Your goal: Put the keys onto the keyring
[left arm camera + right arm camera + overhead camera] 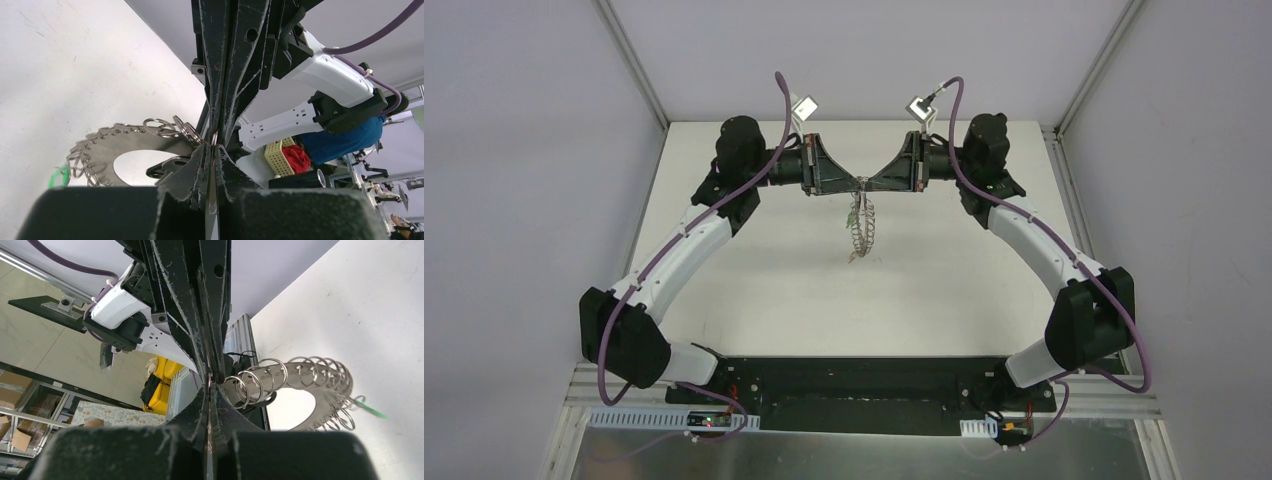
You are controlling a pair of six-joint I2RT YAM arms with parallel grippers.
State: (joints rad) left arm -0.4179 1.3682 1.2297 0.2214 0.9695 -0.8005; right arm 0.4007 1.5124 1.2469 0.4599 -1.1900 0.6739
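Note:
The two grippers meet tip to tip above the far middle of the table. The keyring [861,228] hangs from that junction as a floppy loop fringed with wire rings; it also shows in the left wrist view [100,152] and the right wrist view [320,382]. My left gripper [855,183] [212,150] is shut on a thin flat silver blade, seemingly a key [211,205]; its head is hidden. My right gripper [870,183] [209,387] is shut on a small wire ring at the keyring's top. A green key [60,176] [372,411] hangs on the loop. A black key shows at the loop beside the fingertips; no yellow-orange key shows clearly.
The white table [754,290] is framed by aluminium posts [629,55] [1099,60] and grey walls. Both arm bases sit on the black plate [854,385] at the near edge. A yellow basket with red cloth [287,160] lies beyond the table.

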